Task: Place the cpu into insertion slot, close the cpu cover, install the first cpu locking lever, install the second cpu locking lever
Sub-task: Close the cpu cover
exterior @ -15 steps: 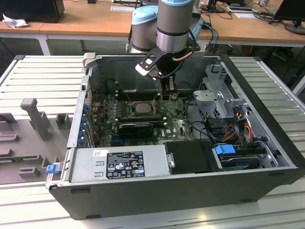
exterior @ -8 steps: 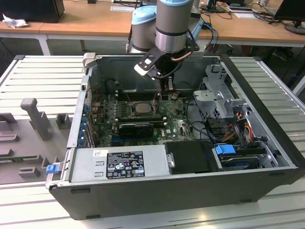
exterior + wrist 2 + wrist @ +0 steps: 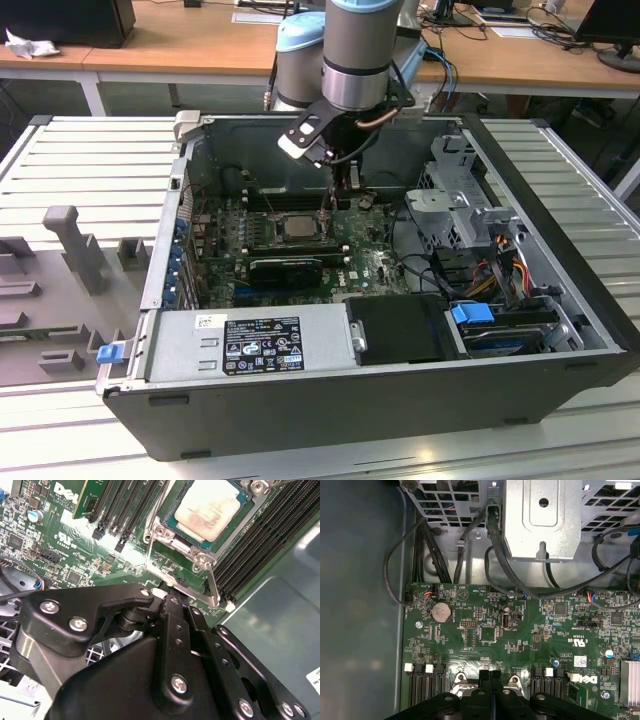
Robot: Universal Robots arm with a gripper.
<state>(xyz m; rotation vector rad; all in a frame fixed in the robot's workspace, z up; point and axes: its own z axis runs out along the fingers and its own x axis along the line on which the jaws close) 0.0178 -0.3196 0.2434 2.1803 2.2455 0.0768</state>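
Now cpu (image 3: 207,505) tan-grey, smudged, seated in insertion slot (image 3: 169,520); end effector (image 3: 490,672) closed, fingertips touching.

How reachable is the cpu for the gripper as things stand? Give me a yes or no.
Probably yes. The case lies open, the gripper hangs close beside the cpu, fingers together, and nothing stands between them.

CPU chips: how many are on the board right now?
1. The cpu lies in the insertion slot, near the end effector, which may hide more of the motherboard.
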